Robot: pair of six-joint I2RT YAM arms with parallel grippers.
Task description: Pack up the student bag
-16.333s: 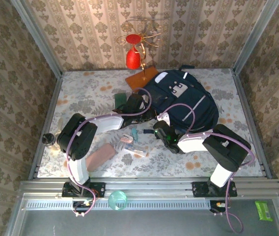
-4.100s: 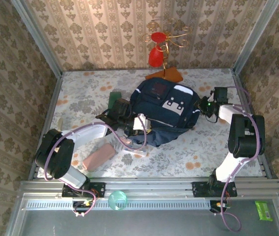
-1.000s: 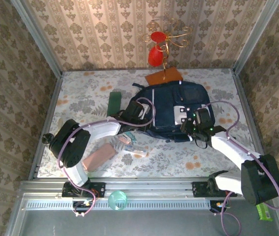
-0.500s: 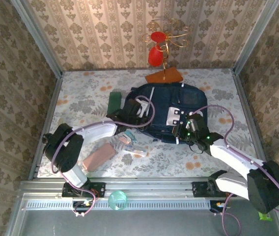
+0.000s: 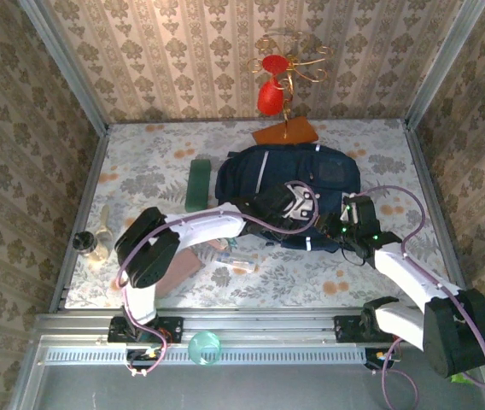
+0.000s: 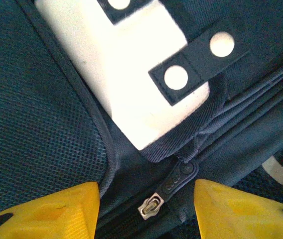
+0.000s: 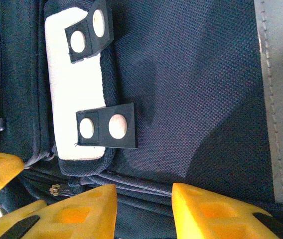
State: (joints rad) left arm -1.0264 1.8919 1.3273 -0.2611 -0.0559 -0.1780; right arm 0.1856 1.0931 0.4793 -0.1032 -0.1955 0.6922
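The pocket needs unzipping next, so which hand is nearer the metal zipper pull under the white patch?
Left. The left hand straddles the zipper pull, one finger on each side. The right hand is off to one side of it, over the backpack.

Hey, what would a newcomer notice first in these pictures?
The big navy student bag lies in the middle of the table. The left tool and right tool, yellow-fingered, hang open over its near zipped edge. A red ornament stands at the table's far edge.
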